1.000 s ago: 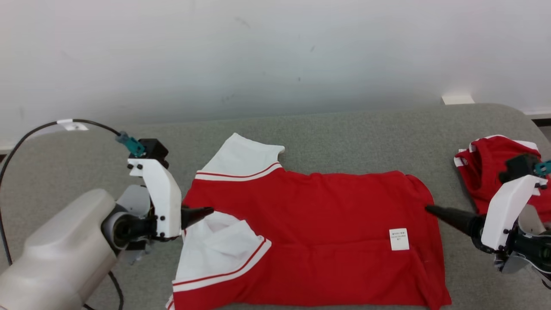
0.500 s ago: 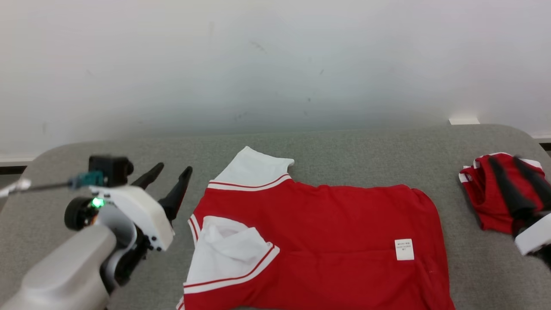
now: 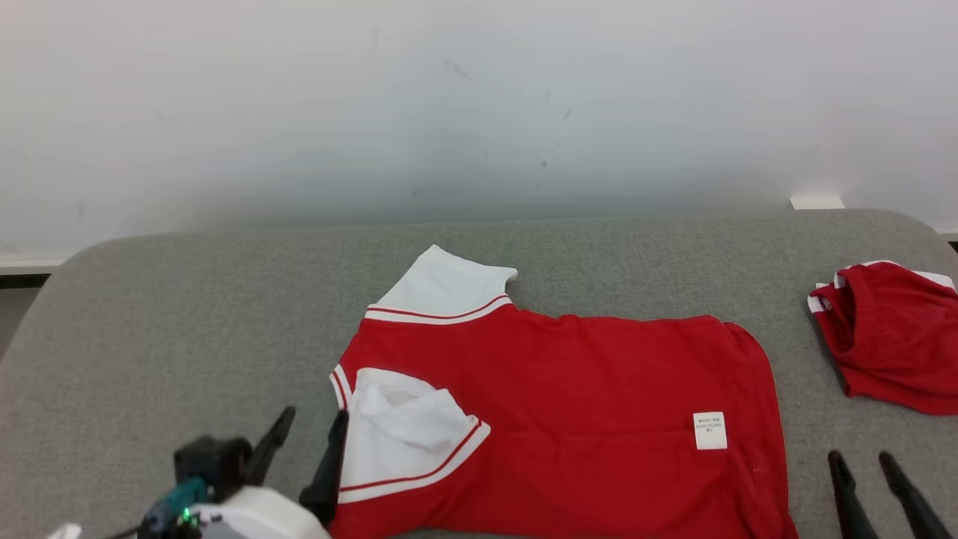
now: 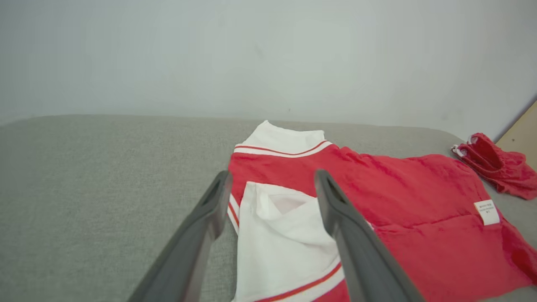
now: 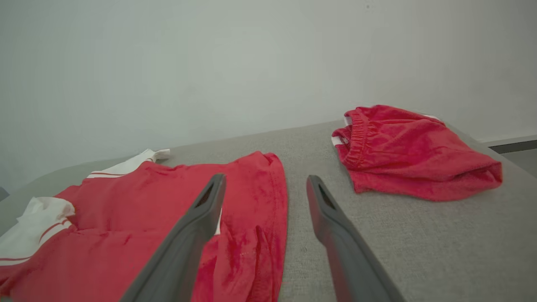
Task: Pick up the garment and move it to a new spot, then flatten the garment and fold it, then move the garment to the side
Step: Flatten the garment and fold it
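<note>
1. The left pincer (image 3: 314,423) stands spread wide with nothing in it. It is raised well above the surface at the near edge, just beside the garment's sleeve end.
2. The right pincer (image 3: 859,460) is equally agape and empty, above bare surface (image 3: 187,322) close to the garment's hem corner.
3. The garment (image 3: 569,419), a red shirt, lies flat mid-surface between the two pincers. Its near sleeve (image 3: 404,442), white with red trim, is folded onto the red body, and a small white label (image 3: 709,430) sits toward the hem.
4. Its far sleeve (image 3: 441,288) sticks out toward the wall (image 3: 479,112).
5. Farther right, well apart from the shirt, a crumpled red bundle (image 3: 894,337) with white trim rests by the surface's right edge. A strip of grey surface lies between the two.
</note>
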{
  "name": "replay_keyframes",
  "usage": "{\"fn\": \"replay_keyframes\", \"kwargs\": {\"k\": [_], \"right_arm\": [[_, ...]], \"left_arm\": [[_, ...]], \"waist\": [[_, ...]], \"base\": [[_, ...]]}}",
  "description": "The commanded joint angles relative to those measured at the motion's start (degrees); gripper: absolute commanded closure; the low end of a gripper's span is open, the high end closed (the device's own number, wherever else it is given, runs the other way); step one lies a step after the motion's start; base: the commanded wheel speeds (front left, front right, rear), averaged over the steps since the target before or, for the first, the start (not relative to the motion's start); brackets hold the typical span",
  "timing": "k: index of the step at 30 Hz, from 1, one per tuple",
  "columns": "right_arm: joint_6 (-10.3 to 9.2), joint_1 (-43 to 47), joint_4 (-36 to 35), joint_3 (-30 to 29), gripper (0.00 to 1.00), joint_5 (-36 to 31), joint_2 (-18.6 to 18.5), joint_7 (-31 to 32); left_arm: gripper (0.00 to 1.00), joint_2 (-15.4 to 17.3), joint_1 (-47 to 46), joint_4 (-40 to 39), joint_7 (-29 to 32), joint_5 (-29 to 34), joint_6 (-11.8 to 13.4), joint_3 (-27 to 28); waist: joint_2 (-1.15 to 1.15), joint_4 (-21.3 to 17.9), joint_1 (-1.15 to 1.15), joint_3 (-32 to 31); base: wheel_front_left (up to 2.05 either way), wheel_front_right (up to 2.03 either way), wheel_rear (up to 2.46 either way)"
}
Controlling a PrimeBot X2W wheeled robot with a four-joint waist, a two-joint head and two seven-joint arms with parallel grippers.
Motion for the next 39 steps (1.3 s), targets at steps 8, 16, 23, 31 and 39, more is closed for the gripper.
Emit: {"fn": "replay_keyframes", "kwargs": {"k": [8, 16, 23, 31, 39], "right_arm": [[-0.12, 3.04, 3.76, -0.78, 0.0, -3.13, 4.89, 6.45], [-0.13, -0.66, 10.55, 1.33, 0.0, -3.2, 6.94, 11.89], [-0.13, -3.3, 14.9, 4.23, 0.07, -2.35, 7.42, 13.67], [-0.13, -5.18, 16.61, 5.6, 1.0, -0.93, 6.39, 10.67], [-0.13, -1.66, 8.61, 6.42, 1.0, 4.09, 0.21, 13.86]], "left_arm": [[0.0, -4.07, 7.61, 6.26, -0.11, 3.63, -3.87, 2.22], [0.0, -6.93, 3.51, 17.92, 4.28, 2.55, -8.99, -1.17], [0.13, -8.77, 2.03, 24.73, 9.22, 0.47, -10.86, -2.5], [1.0, -8.26, 1.57, 24.57, 9.08, -0.4, -12.38, -1.98], [1.0, -4.72, 4.54, 16.53, 11.39, -2.0, -11.18, -1.32]], "waist": [[0.0, -0.66, 0.0, 0.84], [0.0, -0.9, 0.0, 1.05], [0.0, -1.45, 0.0, 1.19], [0.0, -0.96, 0.0, 0.42], [0.0, -0.3, 0.0, -0.82]], "base": [[0.0, 0.0, 0.0], [0.0, 0.0, 0.0], [0.0, 0.0, 0.0], [0.0, 0.0, 0.0], [0.0, 0.0, 0.0]]}}
